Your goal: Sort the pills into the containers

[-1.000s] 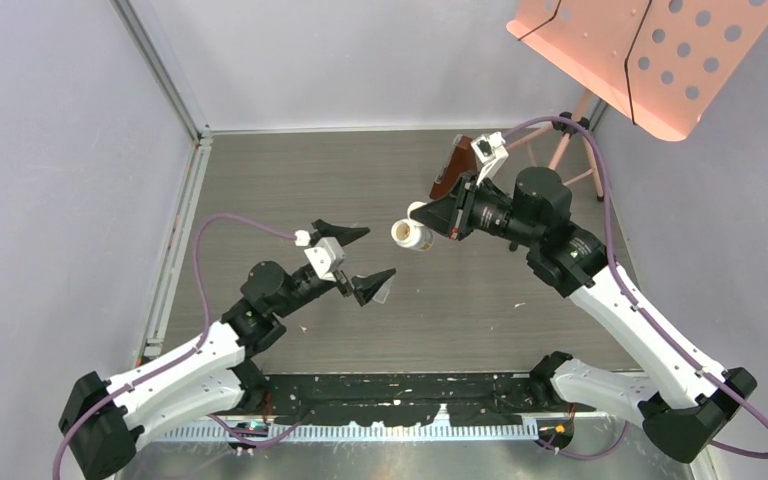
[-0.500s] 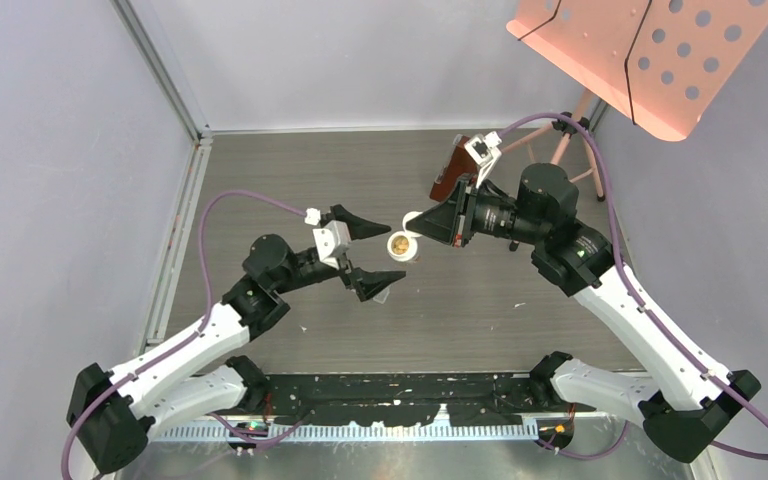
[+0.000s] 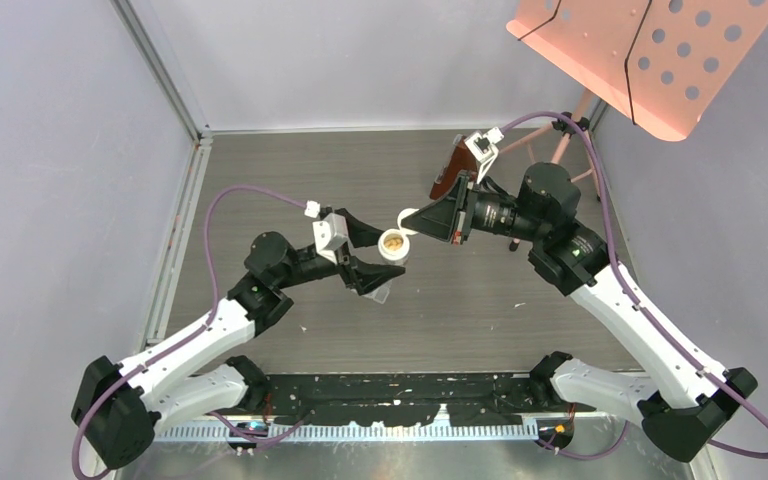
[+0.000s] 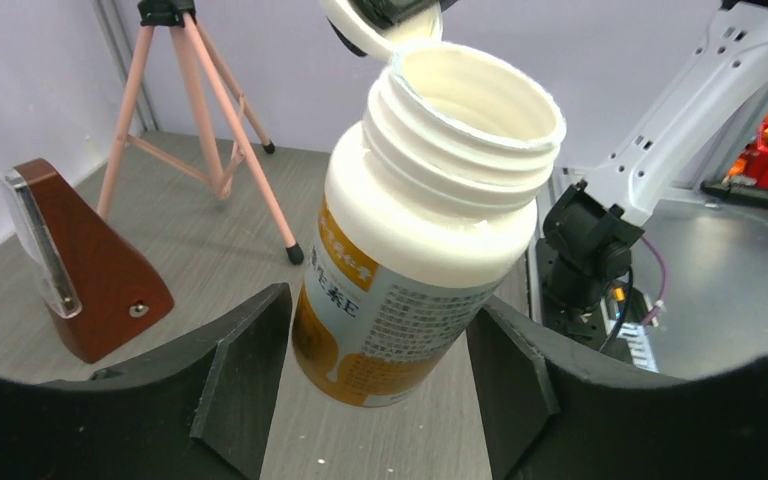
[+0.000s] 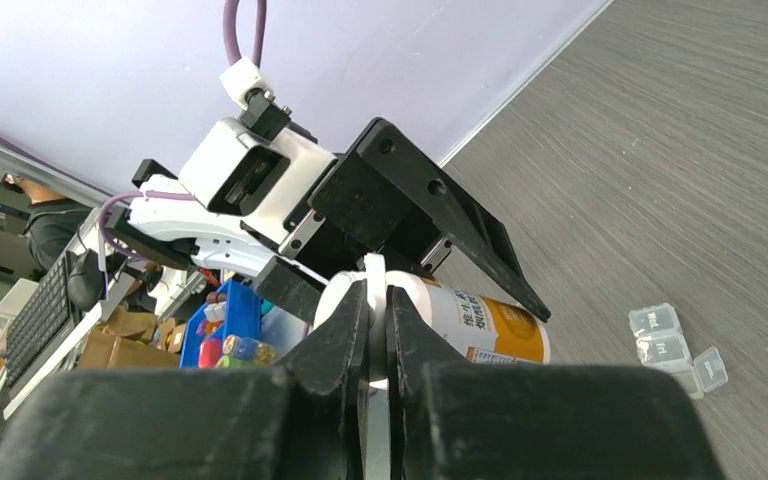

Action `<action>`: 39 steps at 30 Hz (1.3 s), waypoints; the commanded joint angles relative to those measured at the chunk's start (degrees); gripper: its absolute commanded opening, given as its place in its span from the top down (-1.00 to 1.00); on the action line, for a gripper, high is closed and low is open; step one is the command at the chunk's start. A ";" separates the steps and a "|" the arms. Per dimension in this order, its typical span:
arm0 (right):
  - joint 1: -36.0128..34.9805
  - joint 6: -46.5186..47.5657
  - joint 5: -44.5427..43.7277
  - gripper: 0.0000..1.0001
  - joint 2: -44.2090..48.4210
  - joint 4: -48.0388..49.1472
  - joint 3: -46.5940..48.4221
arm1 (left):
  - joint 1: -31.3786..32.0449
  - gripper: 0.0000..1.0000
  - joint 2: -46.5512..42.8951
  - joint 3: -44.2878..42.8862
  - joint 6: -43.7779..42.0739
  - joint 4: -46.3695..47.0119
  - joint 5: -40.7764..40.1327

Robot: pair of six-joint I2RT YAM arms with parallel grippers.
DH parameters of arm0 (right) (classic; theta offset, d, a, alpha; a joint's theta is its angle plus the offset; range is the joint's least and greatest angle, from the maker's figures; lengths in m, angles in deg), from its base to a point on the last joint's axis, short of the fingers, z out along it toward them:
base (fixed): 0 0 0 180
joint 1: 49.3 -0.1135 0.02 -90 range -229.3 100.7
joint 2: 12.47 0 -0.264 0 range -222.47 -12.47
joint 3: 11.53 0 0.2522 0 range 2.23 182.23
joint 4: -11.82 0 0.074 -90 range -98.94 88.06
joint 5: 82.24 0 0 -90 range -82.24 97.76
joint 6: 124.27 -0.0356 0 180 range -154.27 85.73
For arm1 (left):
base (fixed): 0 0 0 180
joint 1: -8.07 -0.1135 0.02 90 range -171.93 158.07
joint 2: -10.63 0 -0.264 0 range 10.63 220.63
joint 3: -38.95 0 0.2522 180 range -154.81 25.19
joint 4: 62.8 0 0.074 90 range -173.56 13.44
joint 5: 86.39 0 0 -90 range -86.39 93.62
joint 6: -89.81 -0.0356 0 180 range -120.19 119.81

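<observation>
at left end effector [image 4: 375,305]: btl [image 4: 400,270] mouth-up

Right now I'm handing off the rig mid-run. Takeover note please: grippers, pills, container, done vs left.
Right gripper: shut on the flip cap of the pill bottle, which is open and tilted in the air.
Left gripper: jaws on either side of the bottle body; firm grip not confirmed.
Pills: yellowish, seen inside the bottle mouth from the top view.
Container: on the table, one lid flipped open; contents too small to tell.
Done: bottle opened.
Left: get the pills into the compartments.
</observation>
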 commanded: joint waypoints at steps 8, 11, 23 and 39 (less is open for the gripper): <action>0.23 -5.54 1.47 0.89 -0.81 7.12 -1.81 | -0.63 -0.68 0.10 2.28 2.23 12.07 0.85; 0.22 -6.63 1.01 0.89 -0.97 7.39 -2.22 | -0.63 -0.62 0.26 3.09 1.21 13.14 1.64; 0.27 -8.01 0.77 0.89 -1.32 8.33 -3.49 | -0.63 -0.21 1.66 4.86 -1.20 16.79 0.47; 0.24 -6.37 0.71 0.83 -1.56 7.67 -4.60 | -0.76 -0.41 -0.58 6.05 -2.62 15.41 1.72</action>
